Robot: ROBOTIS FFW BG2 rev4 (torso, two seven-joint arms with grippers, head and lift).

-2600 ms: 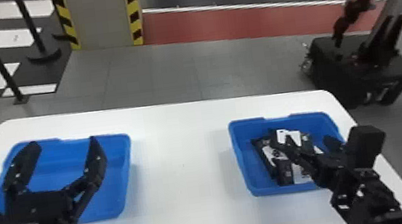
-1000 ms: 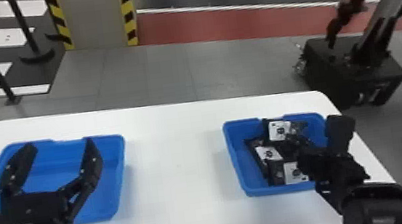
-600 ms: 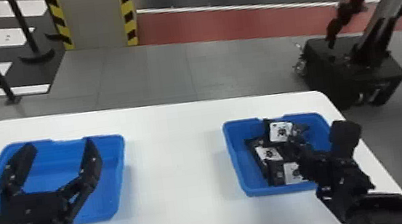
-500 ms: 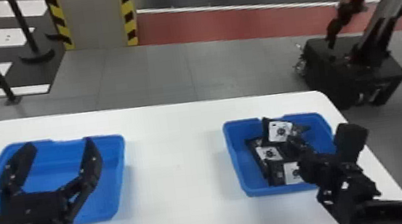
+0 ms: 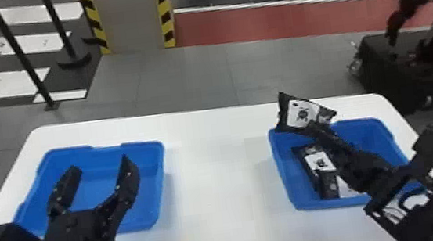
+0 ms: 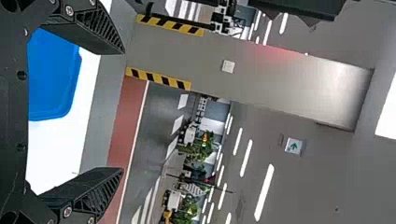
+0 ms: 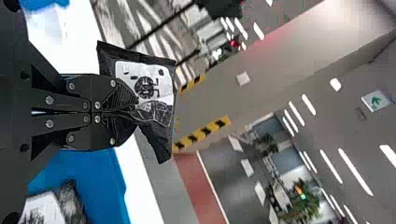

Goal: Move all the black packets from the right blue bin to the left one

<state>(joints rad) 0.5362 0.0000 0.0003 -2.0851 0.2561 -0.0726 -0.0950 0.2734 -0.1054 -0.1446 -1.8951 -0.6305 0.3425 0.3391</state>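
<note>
Black, white-labelled packet (image 5: 299, 114) hangs pinched in the black right hand (image 5: 314, 129), right of centre; more packets (image 5: 320, 163) lie below. I see none delivered yet; lower left, the black left hand (image 5: 99, 164) gapes.

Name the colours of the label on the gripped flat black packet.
White label with black print, best in the right wrist view.

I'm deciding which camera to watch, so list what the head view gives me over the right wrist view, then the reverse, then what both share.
Head view: the left gripper, fingers apart, and a black wheeled base on the floor.

Right wrist view: a green-and-white sign and leafy plants.

Both: the right gripper shut on a black packet, the right blue bin with more packet material inside, the white table and the striped pillar.
</note>
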